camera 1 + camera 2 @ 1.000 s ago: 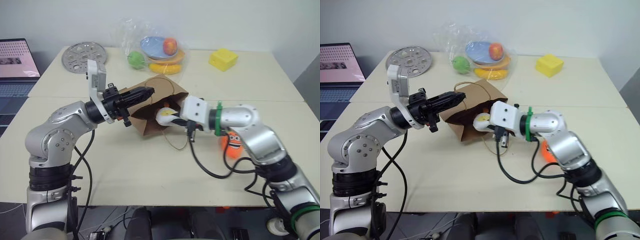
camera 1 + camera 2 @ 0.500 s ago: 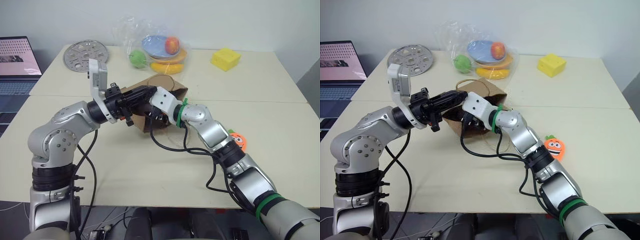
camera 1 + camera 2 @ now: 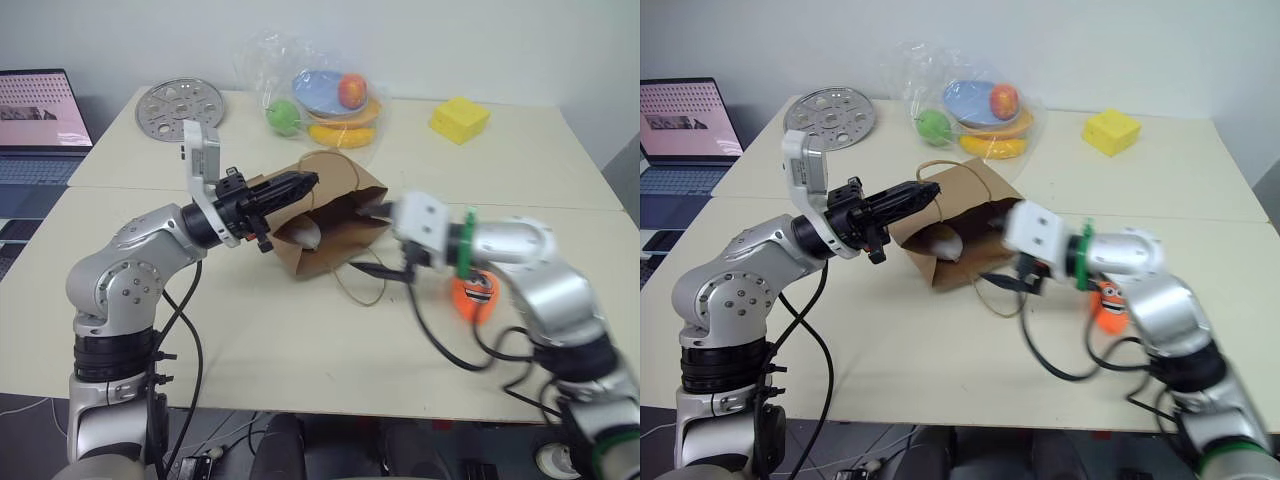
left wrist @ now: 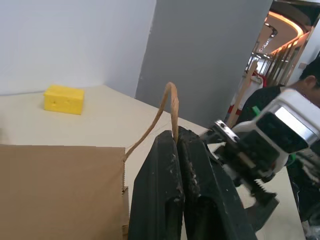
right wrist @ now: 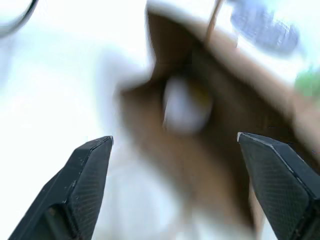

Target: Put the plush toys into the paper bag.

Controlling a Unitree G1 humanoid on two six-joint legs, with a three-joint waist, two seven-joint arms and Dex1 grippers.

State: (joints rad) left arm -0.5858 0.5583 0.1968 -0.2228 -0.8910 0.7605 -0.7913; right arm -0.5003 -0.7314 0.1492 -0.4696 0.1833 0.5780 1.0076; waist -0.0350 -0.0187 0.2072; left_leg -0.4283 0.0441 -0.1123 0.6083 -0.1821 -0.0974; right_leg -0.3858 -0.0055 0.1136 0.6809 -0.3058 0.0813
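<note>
Our right end effector [image 3: 372, 268] has pulled back out of the paper bag [image 3: 335, 225], its fingers now spread and empty, leaving the white egg toy [image 3: 311, 234] inside. Our left end effector [image 3: 296, 184] stays pressed together on the bag's rope handle [image 4: 162, 110], holding the mouth open. The carrot toy [image 3: 472, 296] lies on the table [image 3: 300, 340] just right of the right end effector, the nearer arm.

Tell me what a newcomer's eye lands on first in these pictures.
The brown paper bag lying mid-table, its mouth held up by the left gripper shut on a rope handle, with the white-yellow egg-like plush inside. Beside the mouth hangs the right gripper, fingers wide and empty. The orange carrot plush lies on the table behind that arm.
</note>
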